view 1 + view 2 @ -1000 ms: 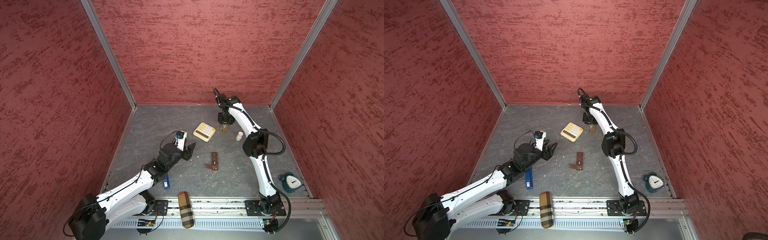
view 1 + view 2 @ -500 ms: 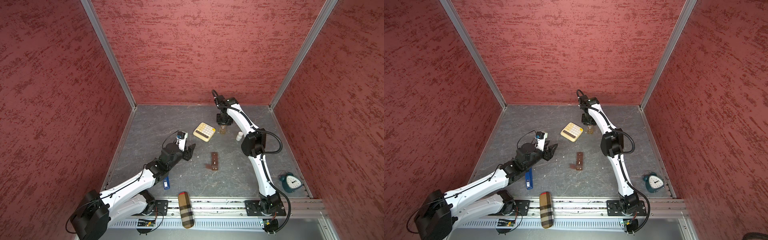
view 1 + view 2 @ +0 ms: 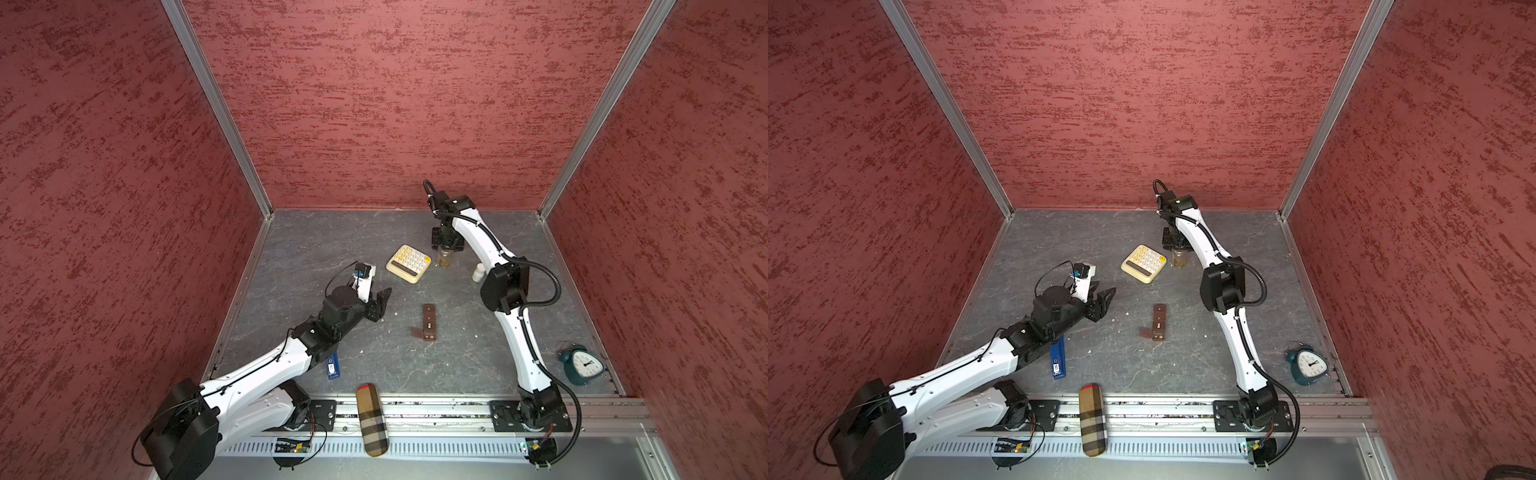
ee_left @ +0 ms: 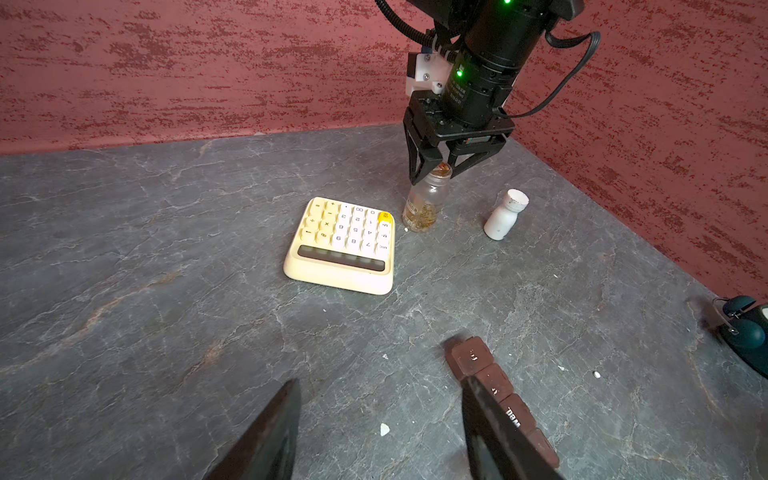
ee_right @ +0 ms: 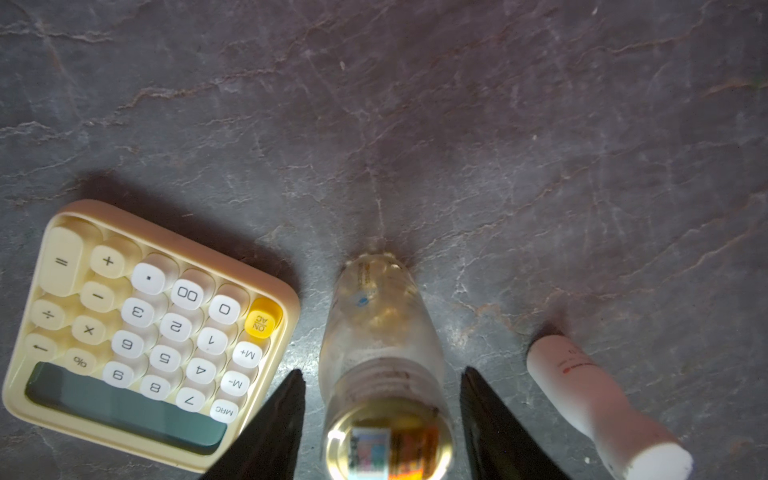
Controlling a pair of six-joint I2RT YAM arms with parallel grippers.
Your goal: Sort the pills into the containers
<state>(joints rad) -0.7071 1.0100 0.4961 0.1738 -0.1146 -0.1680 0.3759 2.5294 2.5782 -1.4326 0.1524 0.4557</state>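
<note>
My right jaws stand wide on either side of the neck of the clear amber bottle (image 5: 382,345), with a gap on each side, so they grip nothing. That bottle stands upright and capped, just beside the yellow-key corner of the cream square calculator (image 4: 345,245). The small white plastic bottle (image 4: 503,216) stands further out on that same side.

My left jaws are parted and empty, high over the grey stone tabletop (image 4: 124,291), well apart from the calculator on its display side. The long dark brown plastic strip of containers (image 4: 494,380) lies on that side too, and its end lid (image 3: 417,332) looks flipped open. A small white pill (image 4: 385,429) lies beside the strip, just ahead of my left jaws.

I judge the step in hand to be picking up that pill. To do it well, I should centre it between the tips and come straight down until they almost meet the stone. I should close slowly so it cannot skid away, then carry it low to the open compartment. My right jaws should lift straight up, or the bottle may tip onto the calculator.
</note>
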